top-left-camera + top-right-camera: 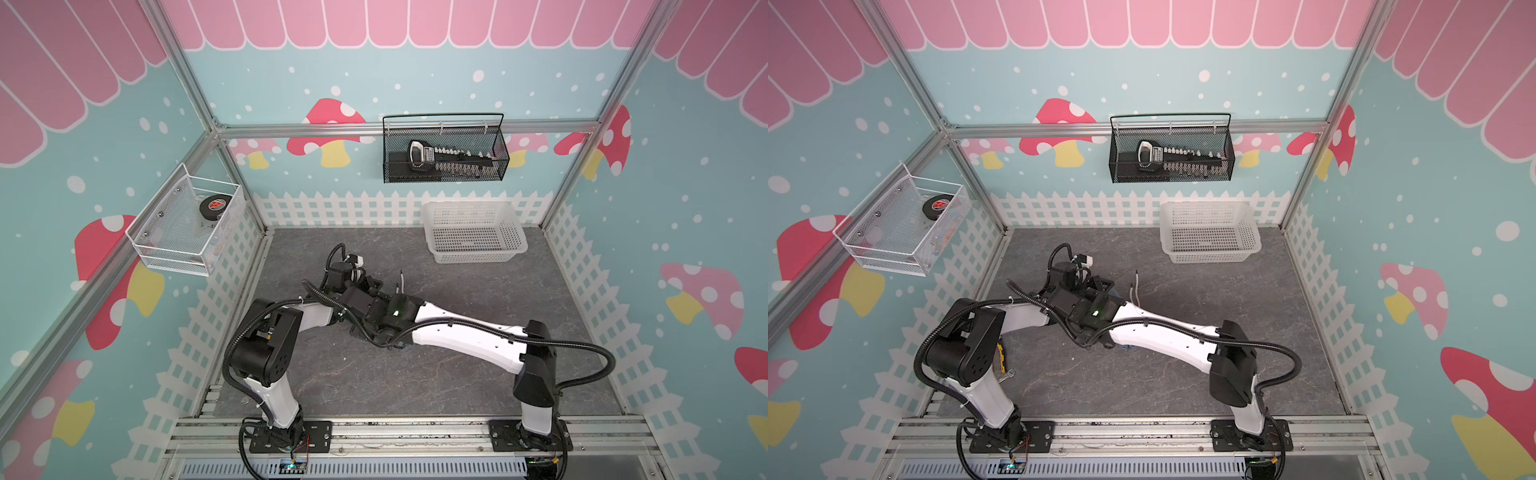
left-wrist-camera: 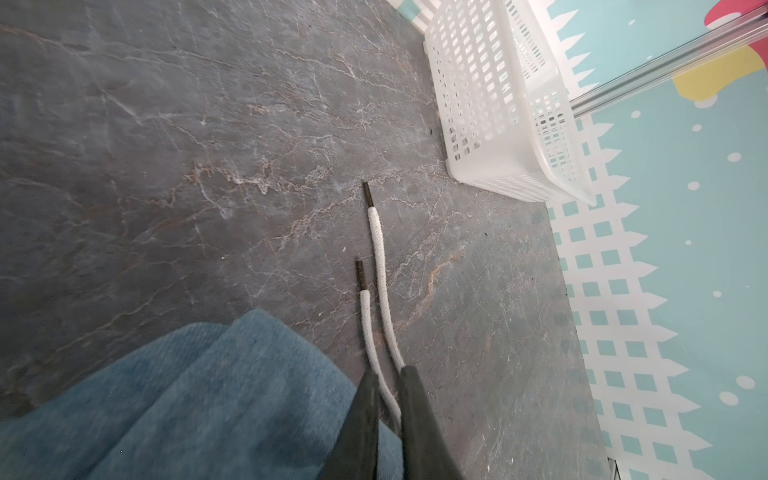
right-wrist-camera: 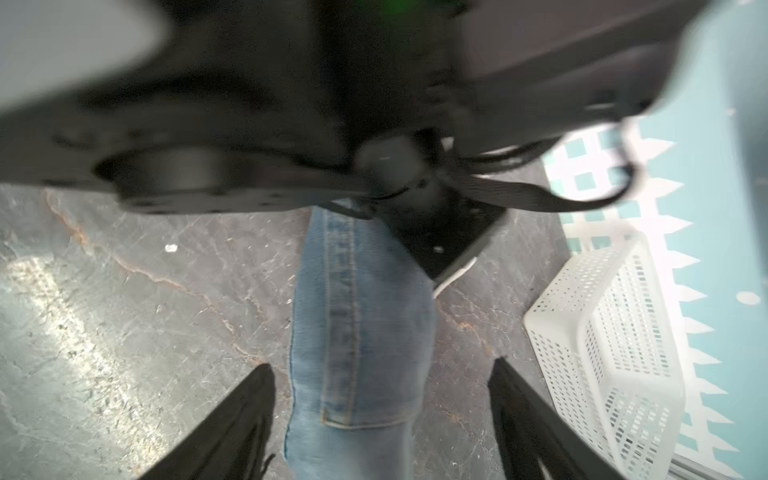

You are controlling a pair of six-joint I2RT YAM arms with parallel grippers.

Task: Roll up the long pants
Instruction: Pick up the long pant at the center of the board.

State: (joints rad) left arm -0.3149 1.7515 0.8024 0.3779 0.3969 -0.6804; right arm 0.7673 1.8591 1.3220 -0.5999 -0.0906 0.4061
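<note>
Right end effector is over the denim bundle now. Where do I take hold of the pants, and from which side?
Grip the long pants across the bundle's narrow width, likely coming down from above: the right end effector straddles it, jaws open, a finger on each side over bare table. Keep off the loose drawstring end.

1. Top views: lighting was bright and even from above, and shadows on the table [image 1: 478, 324] were soft.
2. Left wrist view: the table was sharp, while the long pants [image 2: 187, 395] were slightly soft.
3. Right wrist view: motion blur was slight. A robot arm [image 3: 291, 83] close overhead was dark and unfocused, and glare whitened the table.
</note>
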